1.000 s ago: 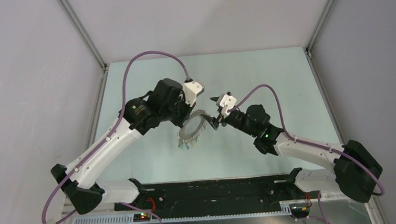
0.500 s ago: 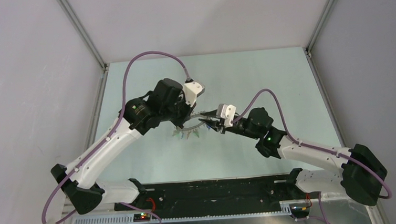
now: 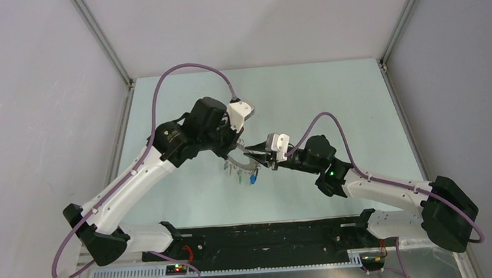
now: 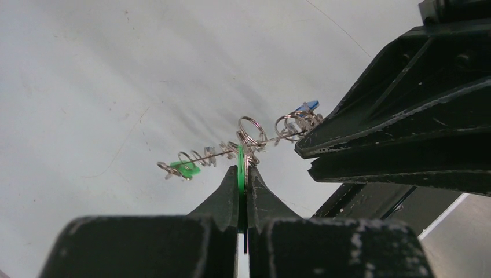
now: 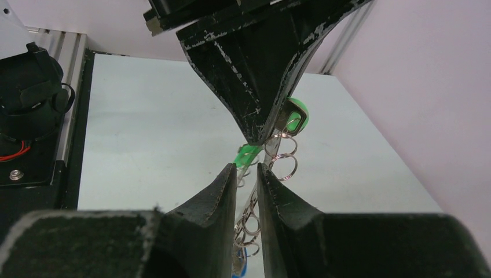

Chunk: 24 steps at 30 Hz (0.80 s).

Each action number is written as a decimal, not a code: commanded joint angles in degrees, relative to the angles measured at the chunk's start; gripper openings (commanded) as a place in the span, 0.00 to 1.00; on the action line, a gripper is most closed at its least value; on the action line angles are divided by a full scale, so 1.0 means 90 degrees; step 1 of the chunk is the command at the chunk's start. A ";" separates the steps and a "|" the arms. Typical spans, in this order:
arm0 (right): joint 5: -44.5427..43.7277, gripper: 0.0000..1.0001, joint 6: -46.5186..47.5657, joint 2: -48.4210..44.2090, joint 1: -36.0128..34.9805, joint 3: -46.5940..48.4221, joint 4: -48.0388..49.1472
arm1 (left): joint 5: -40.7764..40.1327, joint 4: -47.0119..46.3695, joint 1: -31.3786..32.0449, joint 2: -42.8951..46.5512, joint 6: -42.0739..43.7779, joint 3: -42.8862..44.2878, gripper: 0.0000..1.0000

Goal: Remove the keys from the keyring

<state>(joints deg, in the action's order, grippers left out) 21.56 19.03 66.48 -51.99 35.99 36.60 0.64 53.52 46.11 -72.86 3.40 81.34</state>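
Nearest, at the near edge of the counter (image 3: 189,202), both arm bases, left and right; from there, reaching inward and meeting over the middle. On the near right of that meeting, the right fingers (image 5: 234,176), slightly apart and not clamped, at the rim of the keyring (image 3: 241,159). Held up off the counter, nearly edge-on in both wrist views, a thin grey line strung with small split rings (image 5: 284,162). Below it, dangling, the keys (image 3: 240,174): a blue key (image 3: 253,178) closest to the right fingers, green ones further left. Just beyond and to the left, the left fingers (image 4: 231,186), shut tight on a green key (image 4: 240,165) right at the ring's rim; cannot tell whether pinching the ring itself as well. Tips of the two pairs very near each other, with only a short stretch of ring between. Out on the free end of the ring, past the left fingers and away from the right ones, a green tag (image 4: 186,168). Farther back, pale counter running up to the grey walls (image 3: 255,20).
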 commanded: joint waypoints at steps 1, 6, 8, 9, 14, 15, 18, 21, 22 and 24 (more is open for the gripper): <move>0.0127 0.24 -0.0141 0.0083 -0.0032 -0.0004 0.0221 | 0.0078 -0.0210 0.0028 0.0130 -0.0083 0.0410 0.00; 0.0024 0.30 -0.0175 0.0161 -0.0030 -0.0004 0.0242 | 0.0100 -0.0206 0.0033 0.0147 -0.0085 0.0397 0.00; -0.0095 0.36 -0.0180 0.0163 -0.0034 0.0003 0.0270 | 0.0152 -0.0206 0.0027 0.0162 0.0010 0.0384 0.00; -0.0143 0.36 -0.0175 0.0133 -0.0034 -0.0003 0.0279 | 0.0194 -0.0205 0.0030 0.0169 0.0041 0.0375 0.00; -0.0151 0.37 -0.0157 -0.0014 0.0011 0.0010 0.0276 | 0.0110 -0.0205 0.0033 0.0178 0.0147 0.0316 0.00; -0.0126 0.37 -0.0154 -0.0033 0.0013 0.0013 0.0264 | 0.0133 -0.0212 0.0031 0.0177 0.0143 0.0317 0.00; -0.0171 0.38 -0.0143 -0.0032 0.0008 0.0041 0.0263 | 0.0208 -0.0211 0.0031 0.0167 0.0155 0.0337 0.00; -0.0208 0.40 -0.0086 -0.0076 0.0044 0.0044 0.0276 | 0.0294 -0.0217 0.0026 0.0196 0.0344 0.0293 0.00; -0.0169 0.40 -0.0085 -0.0110 0.0064 0.0044 0.0278 | 0.0332 -0.0215 0.0025 0.0215 0.0389 0.0271 0.00; -0.0098 0.39 -0.0116 -0.0169 0.0156 0.0049 0.0272 | 0.0355 -0.0214 0.0032 0.0259 0.0549 0.0206 0.00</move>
<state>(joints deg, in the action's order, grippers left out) 20.64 18.04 67.22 -51.55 35.97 36.62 2.04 53.95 46.11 -72.86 5.06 82.19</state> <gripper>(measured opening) 0.396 0.026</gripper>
